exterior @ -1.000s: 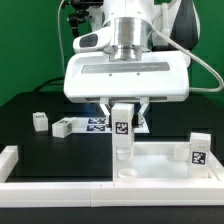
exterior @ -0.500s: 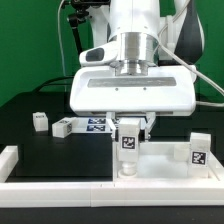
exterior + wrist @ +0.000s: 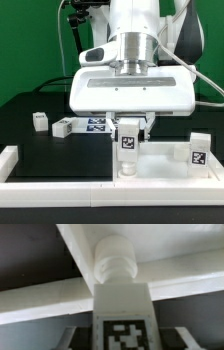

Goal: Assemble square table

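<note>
My gripper [image 3: 128, 133] is shut on a white block leg [image 3: 127, 148] with a black-and-white tag and holds it upright. The leg's lower end meets the near corner of the white square tabletop [image 3: 165, 160]. In the wrist view the leg [image 3: 122, 308] runs from between my fingers [image 3: 78, 338] to its tip [image 3: 113, 259] at the tabletop's corner. A second tagged leg [image 3: 197, 148] stands upright on the tabletop at the exterior view's right. Two loose legs [image 3: 39, 121] [image 3: 63, 126] lie on the black table at the left.
The marker board [image 3: 96, 123] lies flat behind the gripper. A long low white border rail [image 3: 60, 186] runs along the front, with an end piece [image 3: 8, 157] at the left. The arm's wide white hand hides the table's back middle.
The gripper with the leg has shifted a little to the exterior view's right and come lower. For the last half second nothing has moved.
</note>
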Motion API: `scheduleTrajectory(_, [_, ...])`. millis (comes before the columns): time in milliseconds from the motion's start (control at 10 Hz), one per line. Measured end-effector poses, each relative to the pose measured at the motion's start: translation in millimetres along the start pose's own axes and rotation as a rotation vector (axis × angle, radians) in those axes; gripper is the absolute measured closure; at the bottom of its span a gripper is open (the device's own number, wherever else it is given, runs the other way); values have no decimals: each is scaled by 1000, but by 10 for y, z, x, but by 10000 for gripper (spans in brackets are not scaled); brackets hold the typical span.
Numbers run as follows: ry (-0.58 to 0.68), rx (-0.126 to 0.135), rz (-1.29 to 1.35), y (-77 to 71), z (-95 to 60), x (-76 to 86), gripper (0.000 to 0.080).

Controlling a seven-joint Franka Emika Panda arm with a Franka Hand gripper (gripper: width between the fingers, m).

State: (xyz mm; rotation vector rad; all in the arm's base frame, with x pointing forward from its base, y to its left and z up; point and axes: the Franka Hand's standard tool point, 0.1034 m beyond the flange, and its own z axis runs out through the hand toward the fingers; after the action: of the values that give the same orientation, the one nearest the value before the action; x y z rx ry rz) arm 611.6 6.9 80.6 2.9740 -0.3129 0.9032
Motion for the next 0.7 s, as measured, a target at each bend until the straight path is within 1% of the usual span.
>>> scheduleTrajectory(100, [0, 0, -1, 2, 3, -1, 515])
scheduleTrajectory(200, [1, -2, 1, 24, 35, 21, 515])
scheduleTrajectory(400, [15, -3, -5, -1, 125, 2, 515])
scheduleTrajectory(700, [19, -3, -6, 0, 126, 7, 515])
